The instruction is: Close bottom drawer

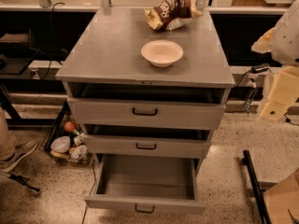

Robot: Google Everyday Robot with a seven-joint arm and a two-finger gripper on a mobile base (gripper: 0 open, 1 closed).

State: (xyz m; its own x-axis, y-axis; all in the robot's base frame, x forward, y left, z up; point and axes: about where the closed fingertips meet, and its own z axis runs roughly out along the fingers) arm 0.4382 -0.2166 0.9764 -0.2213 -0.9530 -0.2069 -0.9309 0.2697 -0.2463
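Note:
The bottom drawer [145,203] is grey metal with a small black bar handle [145,209]. It is pulled far out of the cabinet, and its inside [147,176] is empty. The middle drawer [147,146] and the top drawer [145,112] each stand slightly out. My arm and gripper [278,94] hang at the right edge of the camera view. They are beside the cabinet, higher than the cabinet top and well above and to the right of the bottom drawer, touching nothing.
A white bowl [162,53] and a brown snack bag [170,12] lie on the cabinet top [107,50]. A tray of items [69,146] sits on the floor at the left, next to a person's shoe [18,154]. A black bar [254,185] and a cardboard box [282,202] are at the lower right.

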